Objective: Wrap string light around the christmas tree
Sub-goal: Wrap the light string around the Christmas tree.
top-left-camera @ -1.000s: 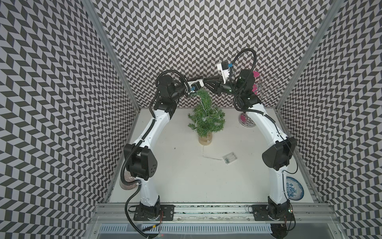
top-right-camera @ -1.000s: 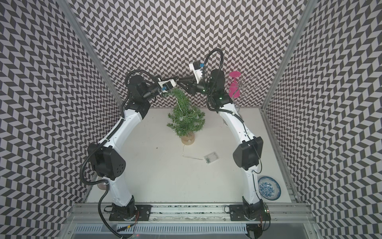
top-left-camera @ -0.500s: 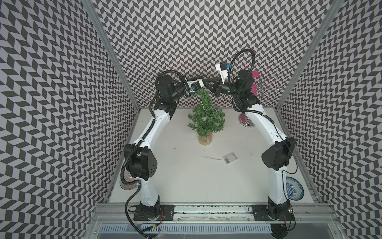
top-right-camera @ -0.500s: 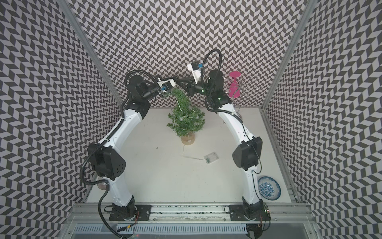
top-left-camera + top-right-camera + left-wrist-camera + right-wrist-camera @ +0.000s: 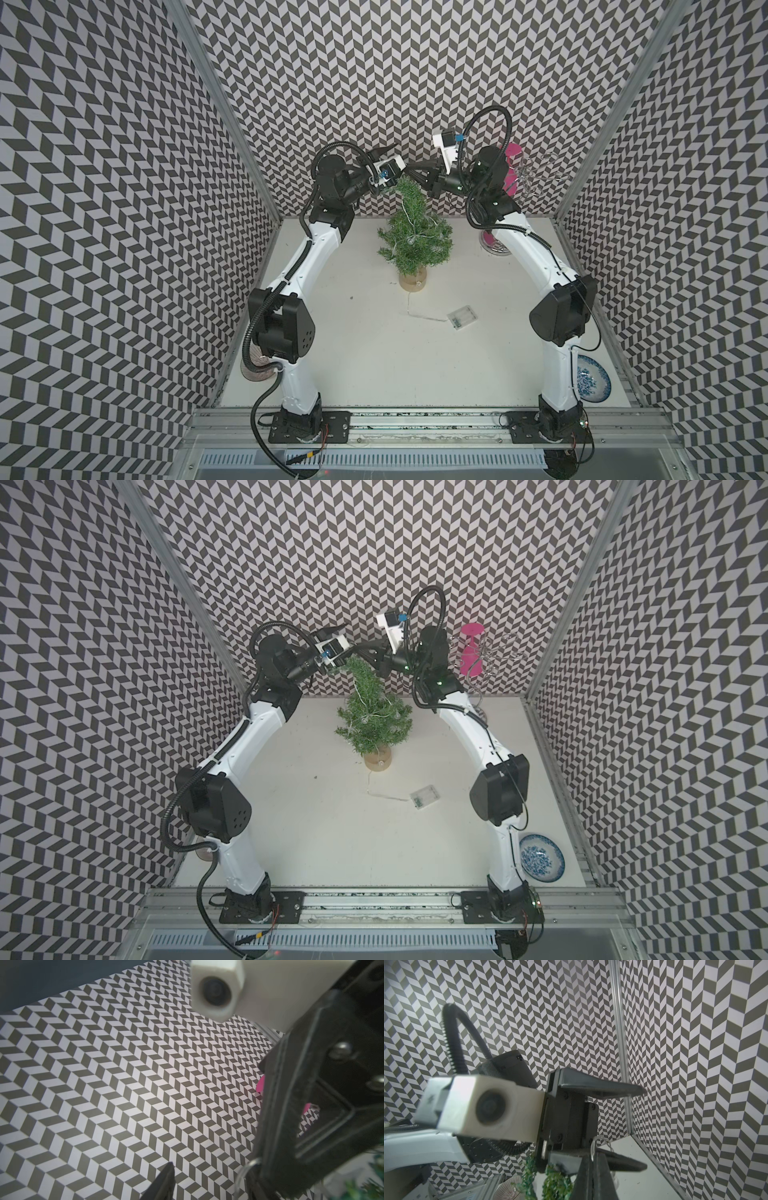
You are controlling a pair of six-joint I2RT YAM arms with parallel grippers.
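We have opened the left gripper [image 5: 643,1128] at the christmas tree [image 5: 413,245] tip; the right gripper [image 5: 591,1159] pinches the string light [image 5: 592,1146], likely winding next

You have open table [image 5: 353,353] in front of the christmas tree [image 5: 415,245], crossed only by the string light [image 5: 428,318] and its battery box [image 5: 461,318] (both lie flat). Behind the tree it is tight: the back wall [image 5: 374,83] is near, and the left gripper [image 5: 397,168] and right gripper [image 5: 411,167] nearly meet at the bent tip. The chrome rack [image 5: 524,176] fills the far right corner; a plate [image 5: 592,376] lies by the base of the right arm [image 5: 557,374].
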